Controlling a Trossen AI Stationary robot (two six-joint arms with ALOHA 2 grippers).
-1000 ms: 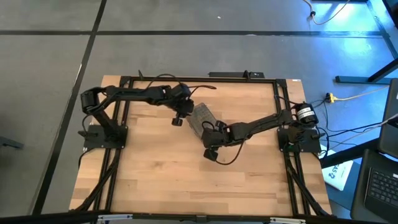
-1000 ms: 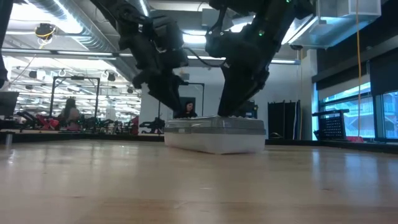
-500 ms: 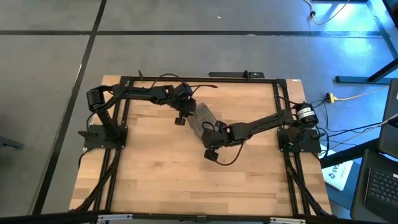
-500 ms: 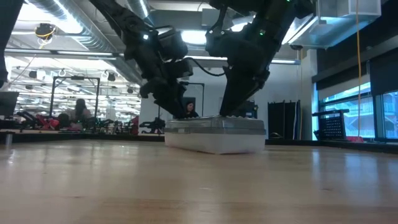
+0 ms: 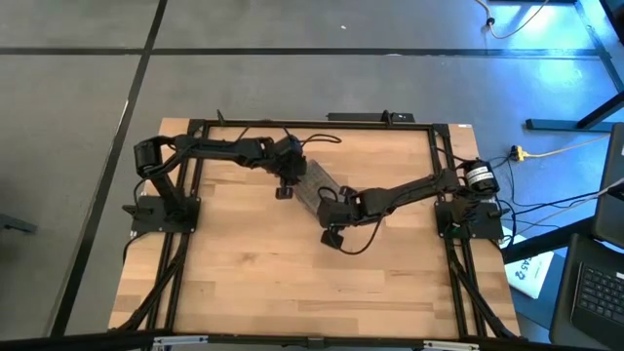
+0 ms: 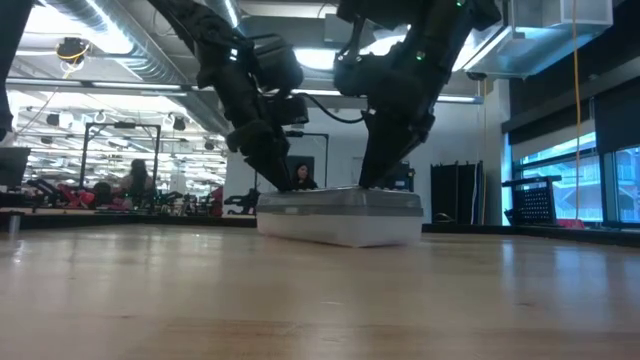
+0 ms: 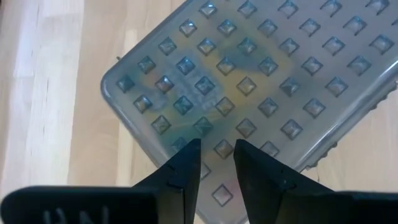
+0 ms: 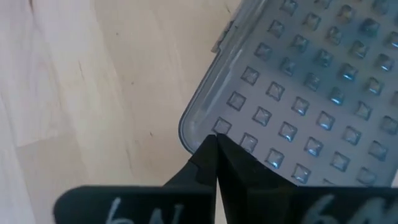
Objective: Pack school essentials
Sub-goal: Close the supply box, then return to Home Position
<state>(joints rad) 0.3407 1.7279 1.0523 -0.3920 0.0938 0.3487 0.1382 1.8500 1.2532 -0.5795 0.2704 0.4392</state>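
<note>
Under both arms' fingers [image 7: 186,162], closed case [image 7: 261,74] over yellowish contents [image 7: 217,87].

Even overhead light falls on the wooden table [image 5: 292,263] in the high view, with a cold blue cast at the picture's right edge and only soft, short shadows under the arms. In the low view the bright ceiling lamps [image 6: 60,100] of the room behind leave both arms as dark silhouettes, and the near tabletop is blurred. Both wrist views are bright, with small glints on the studded lid [image 7: 261,74] and the near fingers [image 7: 186,168] soft.
</note>
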